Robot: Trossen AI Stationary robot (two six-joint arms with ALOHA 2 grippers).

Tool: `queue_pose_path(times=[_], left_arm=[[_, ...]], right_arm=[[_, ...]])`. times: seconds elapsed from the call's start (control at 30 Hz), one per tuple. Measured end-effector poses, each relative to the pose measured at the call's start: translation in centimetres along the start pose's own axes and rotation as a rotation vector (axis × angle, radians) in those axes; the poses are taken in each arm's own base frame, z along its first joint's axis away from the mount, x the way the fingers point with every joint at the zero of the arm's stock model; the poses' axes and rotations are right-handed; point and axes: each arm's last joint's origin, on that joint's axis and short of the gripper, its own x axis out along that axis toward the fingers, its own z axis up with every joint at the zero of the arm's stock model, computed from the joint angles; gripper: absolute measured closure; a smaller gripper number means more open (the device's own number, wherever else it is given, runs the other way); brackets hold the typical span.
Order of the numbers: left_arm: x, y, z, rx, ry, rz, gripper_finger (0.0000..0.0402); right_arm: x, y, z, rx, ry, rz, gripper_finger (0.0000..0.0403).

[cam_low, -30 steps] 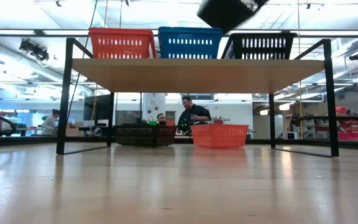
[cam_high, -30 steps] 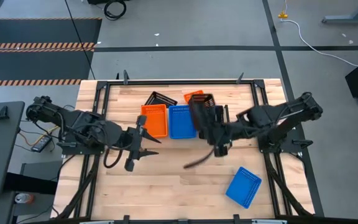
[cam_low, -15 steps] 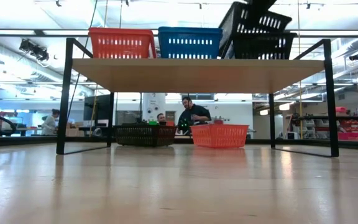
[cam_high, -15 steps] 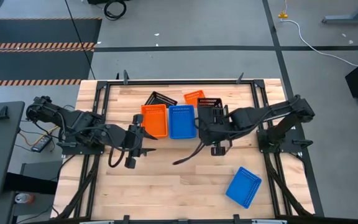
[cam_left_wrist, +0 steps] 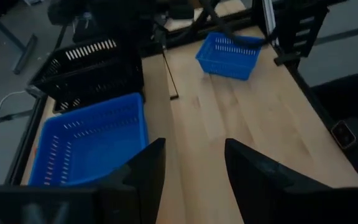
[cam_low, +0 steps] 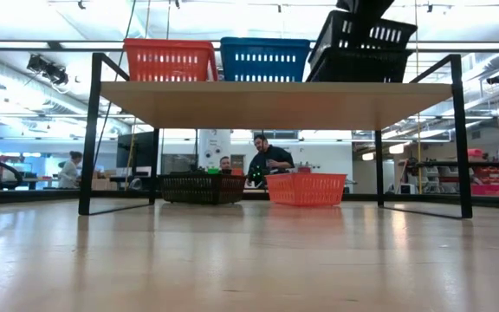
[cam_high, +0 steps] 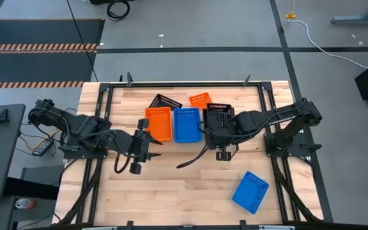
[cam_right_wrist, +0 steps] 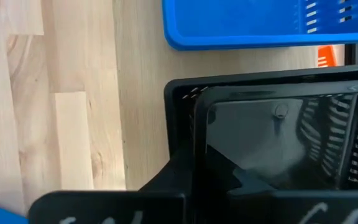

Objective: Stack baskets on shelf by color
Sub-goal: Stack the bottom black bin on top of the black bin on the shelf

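Observation:
On the light-wood shelf (cam_low: 275, 104) stand an orange basket (cam_low: 169, 59), a blue basket (cam_low: 264, 59) and a black basket (cam_low: 362, 66), side by side. A second black basket (cam_low: 364, 29) sits tilted in the black one, its left end higher. My right gripper (cam_high: 219, 131) is shut on it, over the shelf's right end. My left gripper (cam_left_wrist: 191, 149) is open and hovers near the shelf's left front (cam_high: 147, 142), touching nothing. Another blue basket (cam_high: 250, 191) lies flat on the table, right of centre and near the front. My right gripper holds the upper black basket by its near wall (cam_right_wrist: 194, 134), with the wall between the two fingers, and comes at it from above, pointing down. The basket is tilted, its lower end nested in the black basket (cam_right_wrist: 178, 93) on the shelf. The gripper body hides the fingertips.
A black basket (cam_high: 165, 101) and an orange basket (cam_high: 200, 99) lie on the table behind the shelf. Black rails (cam_high: 171, 84) frame the plank tabletop. Bare wood lies in front of the shelf. People sit in the room beyond (cam_low: 267, 160).
My right gripper has carried the black basket to the right and down. It hung above the shelf's front a second ago and now rests tilted in the black basket on the shelf. My left gripper has stayed open, nearly still.

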Motion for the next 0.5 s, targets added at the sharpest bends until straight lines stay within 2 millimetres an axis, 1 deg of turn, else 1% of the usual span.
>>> queue_pose_path(times=[0.27, 0.5], left_arm=[[0.72, -0.2, -0.41, 0.013, 0.051, 0.002, 0.023], [0.96, -0.29, -0.47, -0.006, 0.061, 0.005, 0.023]], right_arm=[[0.04, -0.05, 0.11, 0.007, -0.005, 0.017, 0.0343], [0.03, 0.02, 0.38, 0.006, -0.032, 0.022, 0.0287]])
